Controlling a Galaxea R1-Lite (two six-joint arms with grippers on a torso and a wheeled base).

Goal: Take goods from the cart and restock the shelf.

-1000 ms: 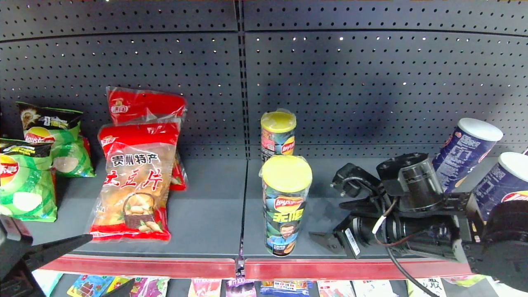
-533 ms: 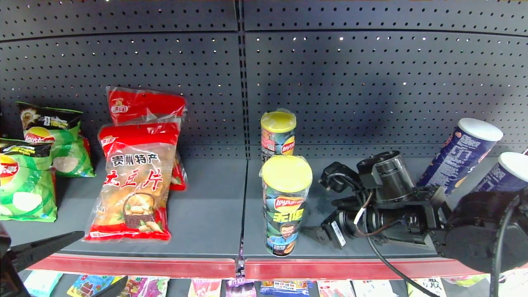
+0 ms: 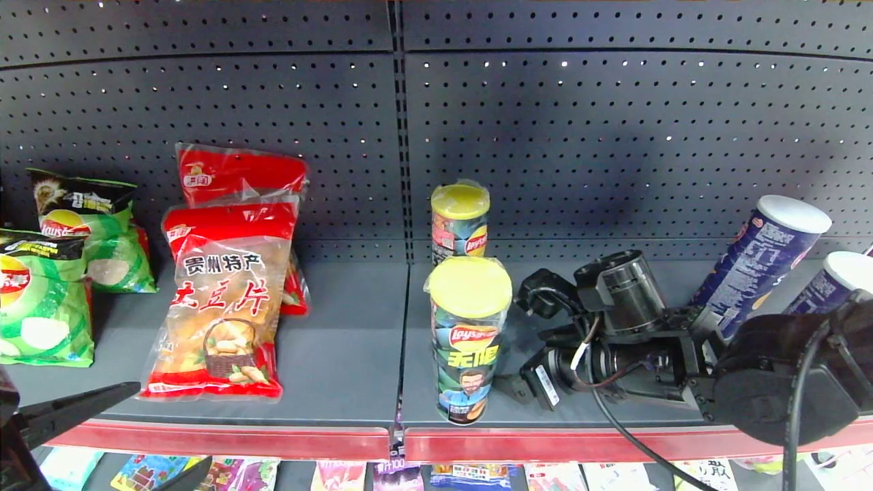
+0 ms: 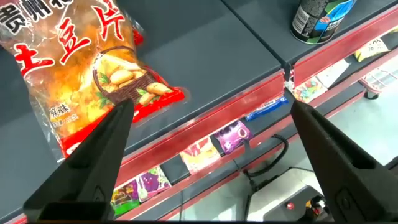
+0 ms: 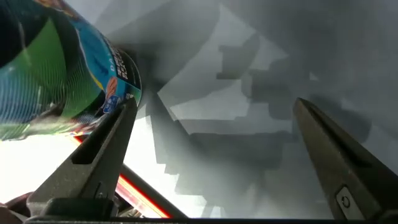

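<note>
**Inspector:** Which step is in hand?

**Technician:** By the layout, an adjusting step, with the open right gripper nudging the front can to the left. The front can (image 3: 468, 341) stands upright on the shelf (image 3: 341, 354), near the red front rail (image 3: 273, 440) and directly ahead of the rear can (image 3: 460, 221). The right gripper (image 3: 516, 385) lies low over the shelf deck just to the can's right, jaws spread wide and holding nothing. In the right wrist view one finger (image 5: 102, 162) ends at the can's lower wall. The can's slight shift to the left shows that it touches.

**Inspector:** And the other arm?

**Technician:** The left gripper (image 4: 208, 118) hangs in front of the shelf edge, near the red snack bag (image 3: 218, 307). It is also spread wide and empty.

**Inspector:** What does the next move call for?

**Technician:** Probably a further push of the front can to the left by the right arm. The finger nearest the can should then leave sideways, away from the can wall, before the arm pulls back. A drag along the wall could tip the can over the rail. The arm's path should also pass clear of the two blue cans (image 3: 764, 249) leaning at the far right of the shelf.
</note>
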